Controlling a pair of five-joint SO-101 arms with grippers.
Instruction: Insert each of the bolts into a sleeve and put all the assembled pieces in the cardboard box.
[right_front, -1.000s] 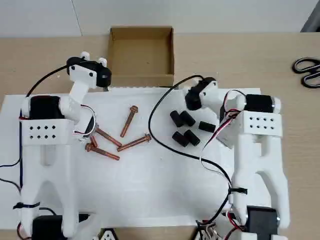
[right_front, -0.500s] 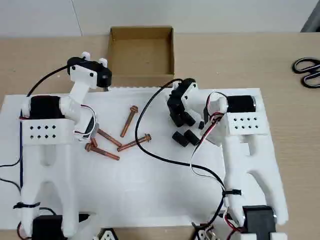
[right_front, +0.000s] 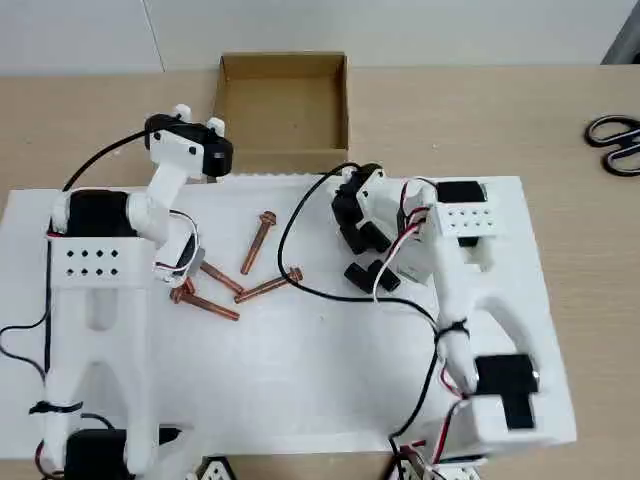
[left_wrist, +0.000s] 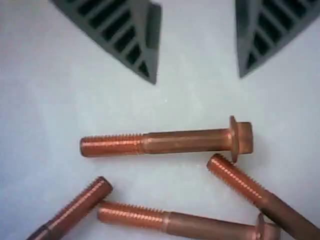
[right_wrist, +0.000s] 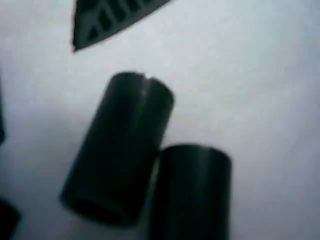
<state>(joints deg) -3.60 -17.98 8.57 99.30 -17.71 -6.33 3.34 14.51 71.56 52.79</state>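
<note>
Several copper bolts (right_front: 259, 242) lie loose on the white mat (right_front: 300, 380) left of centre. My left gripper (left_wrist: 197, 75) hangs open just above them, and the nearest bolt (left_wrist: 165, 141) lies crosswise below its fingertips, untouched. Several black sleeves (right_front: 360, 278) lie in a cluster right of centre. My right gripper (right_front: 352, 212) hovers low over that cluster. In the right wrist view two sleeves (right_wrist: 117, 150) lie side by side, touching, with one dark fingertip (right_wrist: 100, 25) beside them and nothing gripped. The cardboard box (right_front: 285, 105) stands open at the back.
Black cables (right_front: 300, 235) from the right arm loop across the mat between bolts and sleeves. Scissors (right_front: 615, 140) lie on the wooden table at the far right. Both arms' white bodies cover the mat's left and right sides.
The right arm has swung left and lowered, bringing its gripper from the mat's back edge down over the sleeves. The left arm has shifted slightly right.
</note>
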